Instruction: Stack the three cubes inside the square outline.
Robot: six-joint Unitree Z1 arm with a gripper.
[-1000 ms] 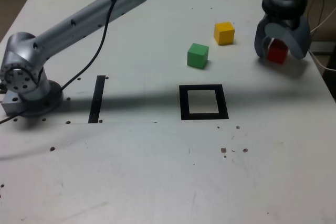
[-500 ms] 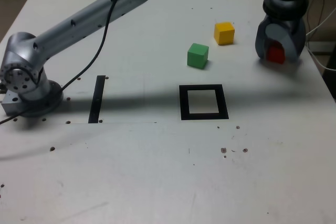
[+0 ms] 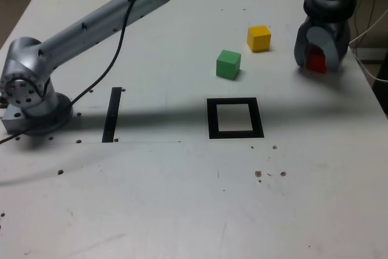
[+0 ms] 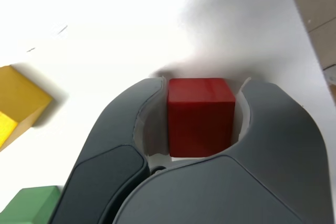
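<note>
My gripper (image 3: 319, 59) stands at the exterior view's far right, shut on the red cube (image 3: 316, 61), which rests on or just above the table. In the wrist view the red cube (image 4: 200, 114) fills the gap, and both grey fingers (image 4: 131, 124) press its sides. The yellow cube (image 3: 259, 38) lies to the exterior view's left of the gripper, and the green cube (image 3: 228, 64) sits further left and nearer the camera. The square outline (image 3: 235, 118), black with a white centre, lies below the green cube with nothing inside. Both loose cubes (image 4: 18, 103) (image 4: 31, 205) show at the wrist view's edge.
A narrow black strip (image 3: 112, 114) lies on the white table (image 3: 182, 198) at the exterior view's left, beside the arm's base (image 3: 27, 98). The arm's long link (image 3: 115, 16) spans the back. The table's right edge (image 3: 373, 86) and cables run close to the gripper.
The fingers have closed slightly further onto the red cube. The arm and the other cubes have stayed where they were.
</note>
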